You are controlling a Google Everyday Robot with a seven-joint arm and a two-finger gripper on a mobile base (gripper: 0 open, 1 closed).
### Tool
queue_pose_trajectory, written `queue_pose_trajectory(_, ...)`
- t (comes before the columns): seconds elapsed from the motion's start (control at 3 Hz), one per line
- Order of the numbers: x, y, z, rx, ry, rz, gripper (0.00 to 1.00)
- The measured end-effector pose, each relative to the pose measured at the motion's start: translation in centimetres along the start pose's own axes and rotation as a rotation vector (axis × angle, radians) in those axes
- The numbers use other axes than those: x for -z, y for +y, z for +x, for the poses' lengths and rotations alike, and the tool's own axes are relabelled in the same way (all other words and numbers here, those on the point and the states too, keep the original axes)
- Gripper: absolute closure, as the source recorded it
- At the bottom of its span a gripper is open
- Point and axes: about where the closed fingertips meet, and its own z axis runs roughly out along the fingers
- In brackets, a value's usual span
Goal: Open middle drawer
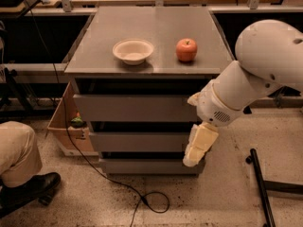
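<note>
Speckled floor lies around a grey cabinet point(142, 30) in front of you, with a long bench behind it. The cabinet has three drawers. The middle drawer point(137, 142) sits between the top drawer point(135, 108) and the bottom drawer point(144, 166), and its front looks pushed in.

Your gripper point(198, 149) hangs just in front of the middle drawer's right end, with its tip down over the bottom drawer's corner. It is spread.

On the cabinet top stand one bowl point(133, 51), showing only its bare inside, and one apple point(186, 49) near it. Left of the cabinet, one cardboard box point(60, 122) holds a small green thing point(76, 122). A cable point(120, 186) loops across the floor in front. A person's knee point(16, 150) and shoe point(33, 187) are at your far left, and a black stand leg point(259, 186) lies at the right.
</note>
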Motion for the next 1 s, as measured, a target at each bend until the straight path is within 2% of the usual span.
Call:
queue_pose_trajectory(0.33, -4.6, -0.1, -0.2, 0.011, 0.003, -0.031, 0.0)
queue_pose_trajectory(0.67, -13.0, -0.4, 1.1, 0.02, -0.024, -0.041, 0.0)
queue_pose_trajectory(1.0, -18.2, -0.9, 1.8, 0.025, -0.051, -0.021, 0.0)
